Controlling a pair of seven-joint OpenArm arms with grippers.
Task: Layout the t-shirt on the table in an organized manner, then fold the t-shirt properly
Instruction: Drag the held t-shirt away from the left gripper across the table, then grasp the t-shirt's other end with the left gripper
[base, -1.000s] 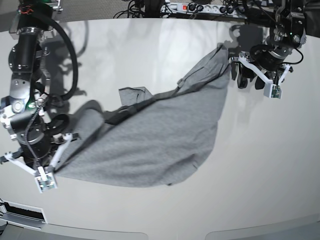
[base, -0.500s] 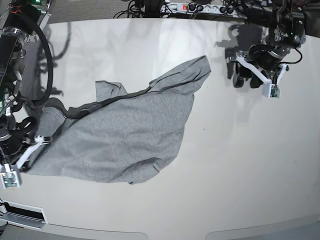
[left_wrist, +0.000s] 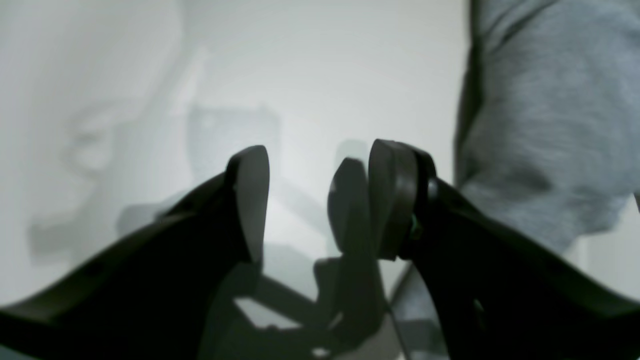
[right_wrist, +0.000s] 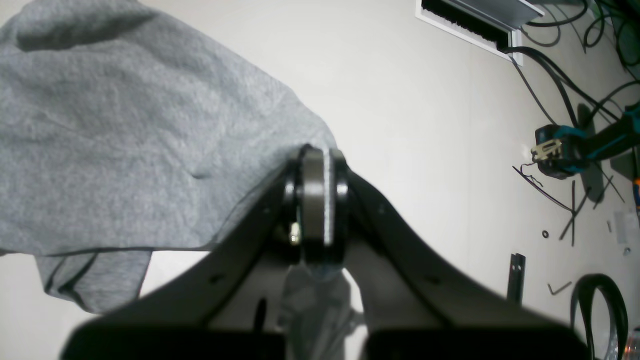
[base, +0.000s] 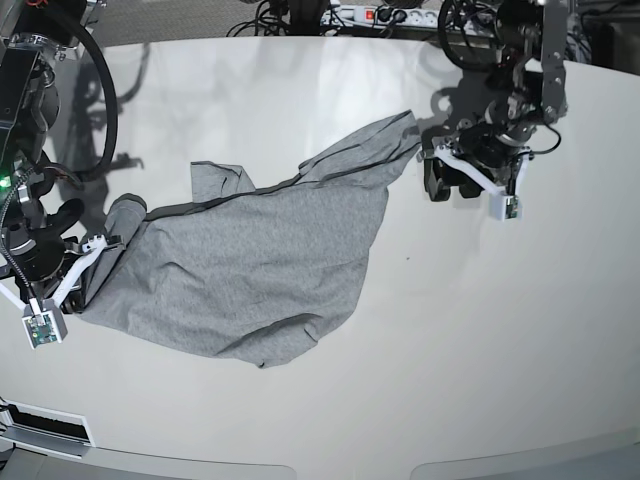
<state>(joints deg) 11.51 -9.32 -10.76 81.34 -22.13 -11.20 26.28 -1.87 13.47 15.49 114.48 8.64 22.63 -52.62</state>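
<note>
The heather-grey t-shirt (base: 260, 260) lies crumpled on the off-white table (base: 500, 350), running from the left edge up to a corner at centre right. My right gripper (base: 85, 272) is shut on the shirt's left corner. In the right wrist view the pads (right_wrist: 317, 200) pinch grey fabric (right_wrist: 125, 125). My left gripper (base: 448, 185) stands open just right of the shirt's upper-right corner, holding nothing. The left wrist view shows its fingers (left_wrist: 250, 200) apart over bare table (left_wrist: 300, 75), with the shirt (left_wrist: 540, 125) to the right. No lettering shows.
A power strip with cables (base: 390, 15) runs along the table's far edge. A vent grille (base: 45, 430) sits below the front-left corner. The right wrist view shows cables and a teal tool (right_wrist: 565, 150) on the table.
Over the second the right gripper dragged the shirt leftward, then eased back slightly. The open left arm has moved left toward the shirt's upper-right corner.
</note>
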